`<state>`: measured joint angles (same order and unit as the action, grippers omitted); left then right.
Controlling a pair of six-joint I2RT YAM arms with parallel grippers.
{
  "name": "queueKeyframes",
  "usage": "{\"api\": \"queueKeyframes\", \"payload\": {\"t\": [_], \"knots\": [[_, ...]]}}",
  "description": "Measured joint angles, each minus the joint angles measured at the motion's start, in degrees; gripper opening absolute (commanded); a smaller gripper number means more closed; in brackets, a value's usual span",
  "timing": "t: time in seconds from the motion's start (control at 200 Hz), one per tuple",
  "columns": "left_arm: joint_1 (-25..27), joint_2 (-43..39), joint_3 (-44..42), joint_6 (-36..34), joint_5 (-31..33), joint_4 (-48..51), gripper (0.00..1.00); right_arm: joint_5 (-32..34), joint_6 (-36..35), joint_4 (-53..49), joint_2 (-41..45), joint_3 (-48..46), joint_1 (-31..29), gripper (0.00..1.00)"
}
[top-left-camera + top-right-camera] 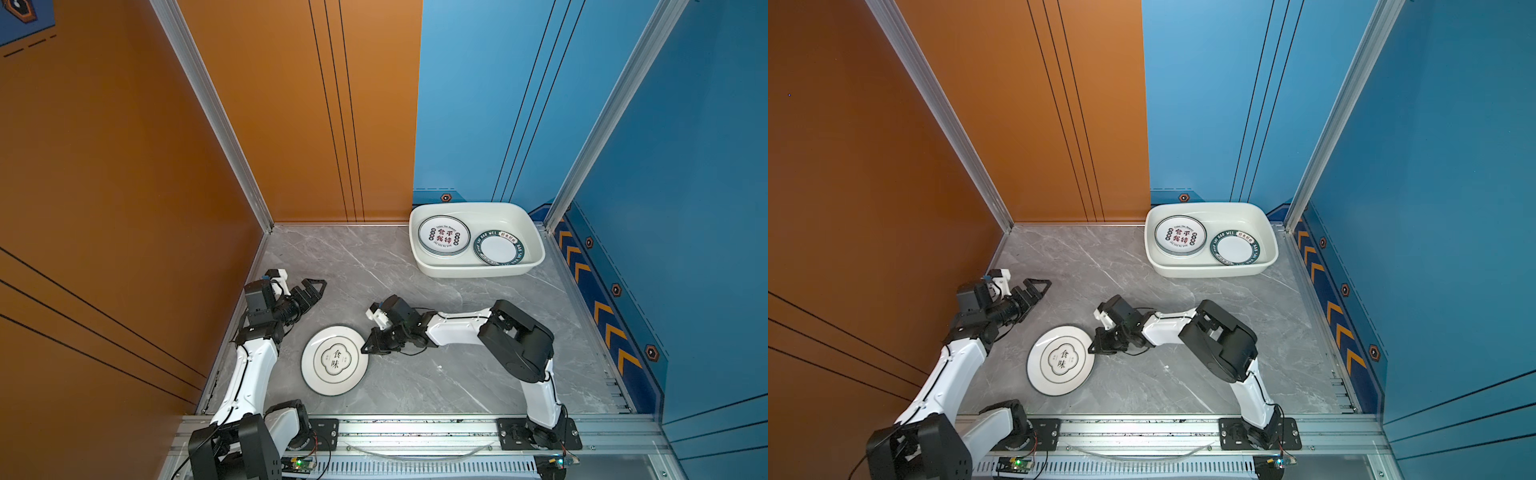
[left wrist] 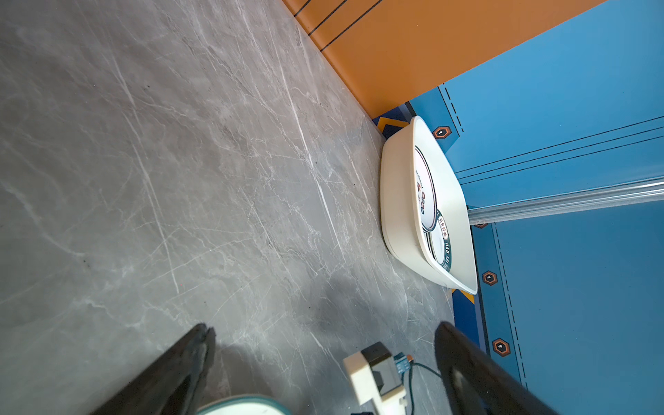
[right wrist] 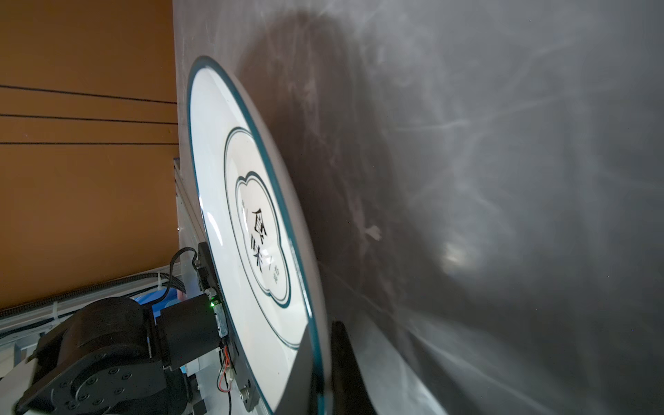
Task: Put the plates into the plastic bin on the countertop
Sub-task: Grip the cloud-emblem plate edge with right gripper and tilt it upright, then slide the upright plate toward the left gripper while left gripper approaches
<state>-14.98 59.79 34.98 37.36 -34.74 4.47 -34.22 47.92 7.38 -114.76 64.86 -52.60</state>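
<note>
A white plate [image 1: 334, 360] [image 1: 1060, 360] with a thin teal rim and black Chinese lettering lies on the grey marble countertop [image 1: 395, 270] at the front left. My right gripper [image 1: 365, 349] [image 1: 1091, 349] [image 3: 319, 330] is shut on the plate's right rim [image 3: 251, 233], one finger over it and one under. My left gripper [image 1: 309, 286] [image 1: 1036, 286] [image 2: 323, 328] hovers open and empty behind the plate. The white plastic bin [image 1: 478, 272] [image 1: 1208, 272] [image 2: 395, 201] stands at the back right. It holds a stack of lettered plates [image 1: 444, 237] [image 1: 1180, 236] and a dark-rimmed plate [image 1: 498, 248] [image 1: 1234, 248].
Orange wall panels [image 1: 124, 187] close the left side and blue ones [image 1: 685, 208] the right, behind aluminium posts. An aluminium rail [image 1: 415, 432] carrying both arm bases runs along the front edge. The right arm's elbow [image 1: 515, 340] stands over the front-right counter.
</note>
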Motion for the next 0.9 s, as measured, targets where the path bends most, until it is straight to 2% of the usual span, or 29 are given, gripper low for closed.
{"api": "queueKeyframes", "payload": {"t": [0.195,0.36,0.611,0.901], "knots": [[0.63,0.33,0.00,0.00,0.04,0.00,0.98,0.59,-3.72,-7.41,8.09,-3.93,7.34,0.00],[3.19,0.98,0.00,0.02,0.11,-0.35,0.98,0.98,-8.20,-14.82,18.32,-4.68,14.38,0.00],[12.90,1.09,-0.98,1.49,-0.22,-7.13,0.98,1.03,-13.29,-23.91,30.93,-4.68,25.70,0.00],[25.11,4.81,-1.25,1.68,-2.21,-16.76,0.98,-1.38,-15.13,-28.85,33.99,-4.72,33.57,0.00]]}}
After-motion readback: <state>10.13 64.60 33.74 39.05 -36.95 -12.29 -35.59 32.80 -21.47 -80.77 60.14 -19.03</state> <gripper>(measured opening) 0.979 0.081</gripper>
